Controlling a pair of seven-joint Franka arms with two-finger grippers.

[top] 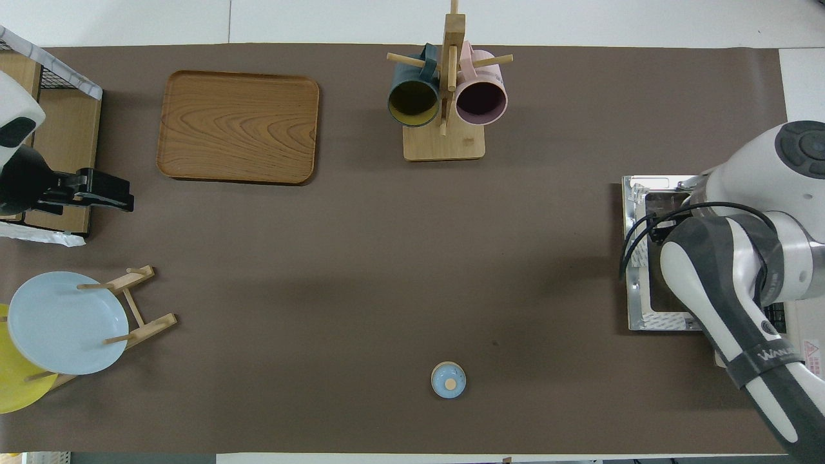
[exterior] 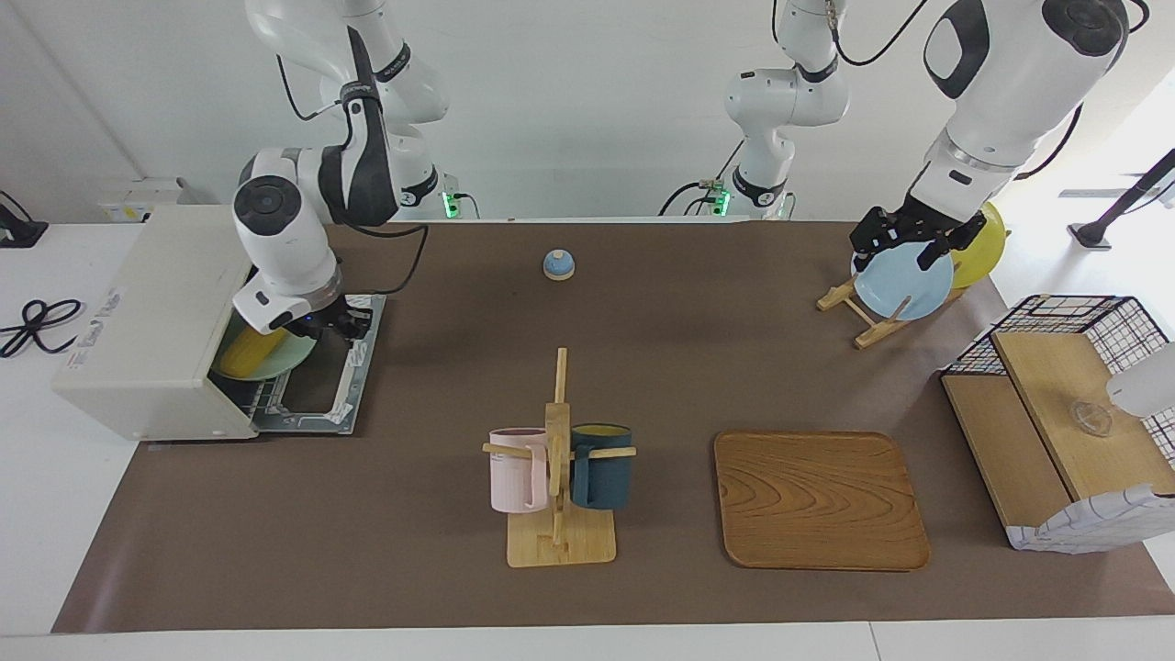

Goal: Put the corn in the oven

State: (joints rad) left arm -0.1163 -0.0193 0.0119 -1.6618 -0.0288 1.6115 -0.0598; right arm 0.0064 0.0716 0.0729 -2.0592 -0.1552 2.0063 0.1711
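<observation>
1. The boxy off-white oven stands at the right arm's end of the brown-covered counter, its glass-windowed door dropped flat onto the mat.
2. The yellow corn lies inside the oven's mouth on a pale green plate, over the wire rack; how far in it sits is hard to judge, as the arm's wrist hides part of it.
3. The right gripper hangs over the open door at the oven's mouth, just beside the plate; whether its fingers are spread or closed cannot be told.
4. The left gripper hovers above a round light blue plate that stands upright in a slatted wooden rack near the corner at the left arm's end, a yellow plate slotted beside it; its fingers are wide open.
5. Mid-counter, toward the edge away from the robots, a wooden mug tree carries a matte pink mug and a dark teal mug.
6. A rounded-corner wooden tray with bold grain lies beside it, and a wire-and-wood shelf sits at the left arm's end.
7. A small blue domed bell rests near the robots' edge.
</observation>
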